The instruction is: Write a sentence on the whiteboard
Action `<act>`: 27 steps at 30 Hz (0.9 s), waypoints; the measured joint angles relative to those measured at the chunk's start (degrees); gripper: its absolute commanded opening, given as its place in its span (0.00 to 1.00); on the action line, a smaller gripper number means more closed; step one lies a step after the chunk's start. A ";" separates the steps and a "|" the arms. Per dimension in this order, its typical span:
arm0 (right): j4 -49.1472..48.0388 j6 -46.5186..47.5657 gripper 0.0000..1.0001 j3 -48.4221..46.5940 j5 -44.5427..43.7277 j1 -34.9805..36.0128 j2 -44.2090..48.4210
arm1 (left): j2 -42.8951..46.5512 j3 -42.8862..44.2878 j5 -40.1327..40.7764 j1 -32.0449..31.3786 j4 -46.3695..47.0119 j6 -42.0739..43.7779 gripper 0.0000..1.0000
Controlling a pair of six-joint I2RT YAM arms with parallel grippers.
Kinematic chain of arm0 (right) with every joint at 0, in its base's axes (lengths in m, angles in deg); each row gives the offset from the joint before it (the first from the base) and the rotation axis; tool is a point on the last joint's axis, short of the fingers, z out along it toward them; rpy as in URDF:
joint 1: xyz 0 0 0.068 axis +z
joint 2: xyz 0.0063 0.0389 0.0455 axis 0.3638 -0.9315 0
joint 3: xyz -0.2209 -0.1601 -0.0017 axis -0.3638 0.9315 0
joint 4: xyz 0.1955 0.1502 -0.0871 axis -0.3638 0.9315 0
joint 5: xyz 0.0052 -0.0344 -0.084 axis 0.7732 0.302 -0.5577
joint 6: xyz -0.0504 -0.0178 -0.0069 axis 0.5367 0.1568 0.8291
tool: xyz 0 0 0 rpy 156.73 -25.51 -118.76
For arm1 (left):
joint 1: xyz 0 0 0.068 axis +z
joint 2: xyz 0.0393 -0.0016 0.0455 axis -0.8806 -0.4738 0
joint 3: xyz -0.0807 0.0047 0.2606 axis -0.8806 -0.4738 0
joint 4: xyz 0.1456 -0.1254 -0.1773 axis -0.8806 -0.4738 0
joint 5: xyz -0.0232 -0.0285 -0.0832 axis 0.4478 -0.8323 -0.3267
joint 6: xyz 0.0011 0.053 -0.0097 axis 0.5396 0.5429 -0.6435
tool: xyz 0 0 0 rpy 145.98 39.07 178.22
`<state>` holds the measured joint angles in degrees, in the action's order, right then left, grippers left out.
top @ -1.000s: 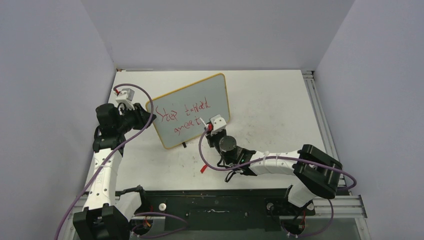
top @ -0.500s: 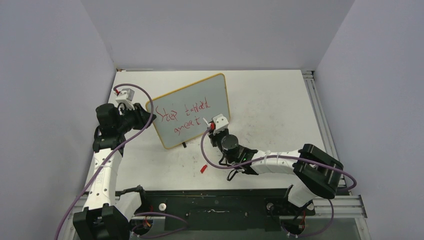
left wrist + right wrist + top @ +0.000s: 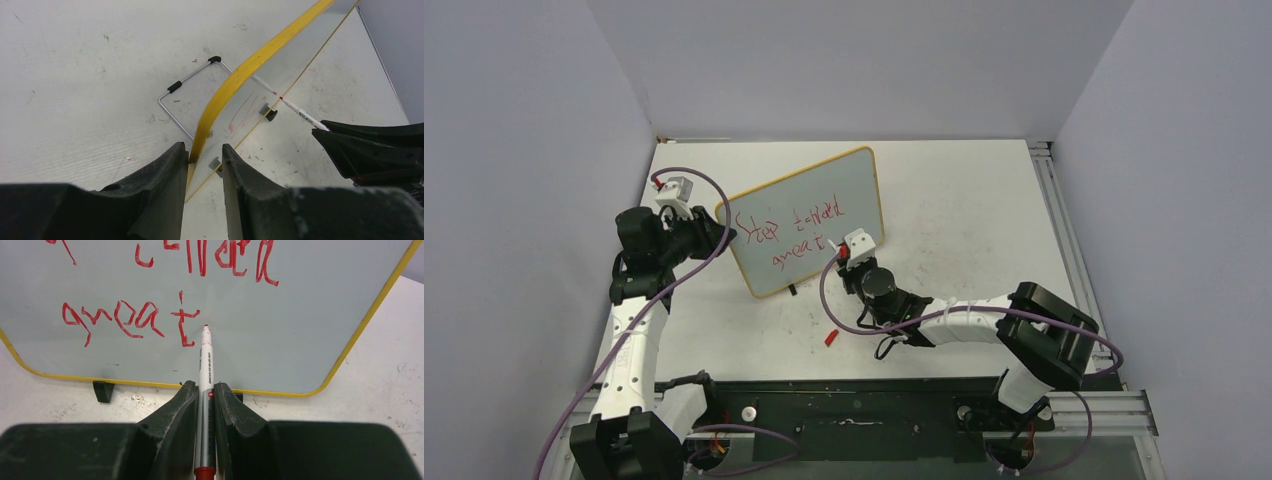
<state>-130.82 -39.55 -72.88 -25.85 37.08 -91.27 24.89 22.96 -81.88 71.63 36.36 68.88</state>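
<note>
Right wrist view shows your right fingers pinched narrow on the barrel of the marker. Its red tip sits just at 3 o'clock of the last "t", at the face of the whiteboard. You cannot tell from here whether the tip touches. The sentence runs in 2 lines, roughly "Step toward" above and "great" below.

Over the last second the right hand has nudged out toward 3 o'clock and come back, and its elbow has swung toward 9 o'clock. The writing looks the same. That suggests the "t" is finished and you are lining up the next letter, so the second line is probably about half done.

Left wrist view has your left fingers close together on the board's yellow edge, holding it upright; they have not shifted. From above, the board stands at 10 o'clock on the tabletop, with a small red cap lying apart at its 6 o'clock.

Keep the left grip steady, since a hard stroke could tip the board back.
</note>
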 measured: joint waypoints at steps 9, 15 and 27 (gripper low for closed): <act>-1.22 0.04 0.05 -1.03 0.15 -0.37 -1.55 | -0.02 0.00 0.00 0.00 0.00 0.00 0.29; -1.53 -0.02 0.05 -1.03 0.13 -0.37 -1.77 | -0.02 0.00 0.00 0.00 0.00 0.00 0.29; -1.44 -1.60 0.05 -0.31 0.04 -0.15 -1.79 | -0.02 0.00 0.00 0.00 -0.02 0.00 0.29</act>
<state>-132.26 -41.15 -73.18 -25.80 36.93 -93.06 24.87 22.96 -81.88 71.63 36.33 68.88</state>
